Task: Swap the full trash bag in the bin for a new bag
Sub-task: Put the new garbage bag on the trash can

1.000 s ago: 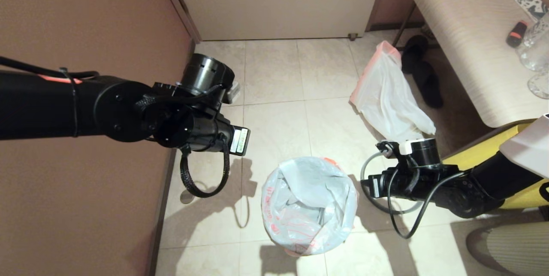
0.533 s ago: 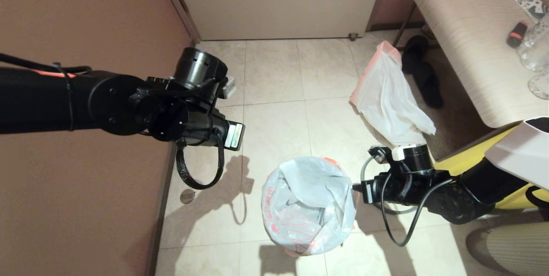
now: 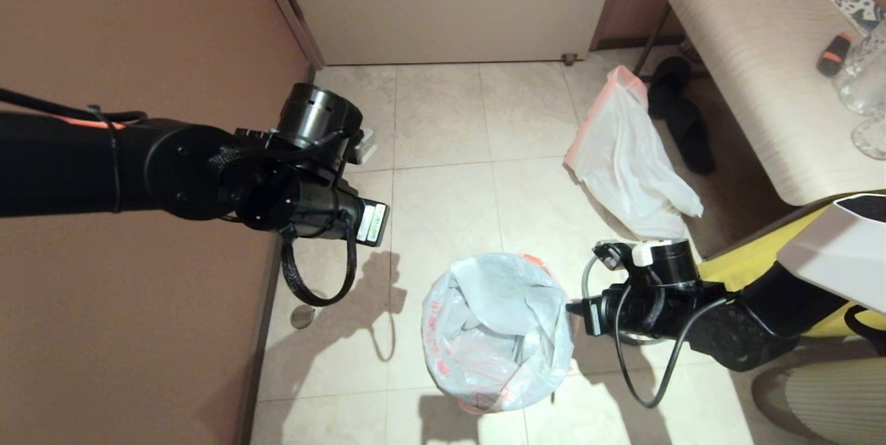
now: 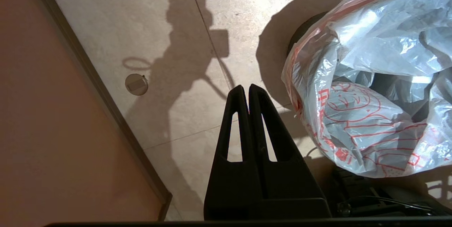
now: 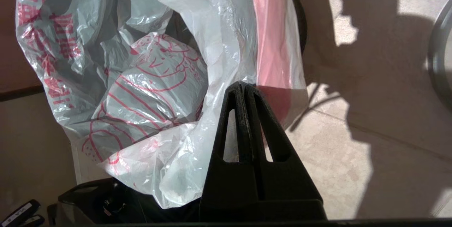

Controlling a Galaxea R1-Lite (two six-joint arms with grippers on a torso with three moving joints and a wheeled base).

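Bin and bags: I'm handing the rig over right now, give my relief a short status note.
Left pincer: shut, empty, above the floor to the left of the bin.
Right pincer: shut, tips at the bag's edge on the bin's right side; whether it pinches plastic cannot be told.
The old bag, with red characters, sits in the bin, its mouth spread over the top, sides crumpled.
The new bag, pink-rimmed, lies on the floor beyond the bin, near the bench.
Done: hoop off; old bag still in.
Left: take the old bag out, put the new one in and refit the hoop, which lies on the floor.
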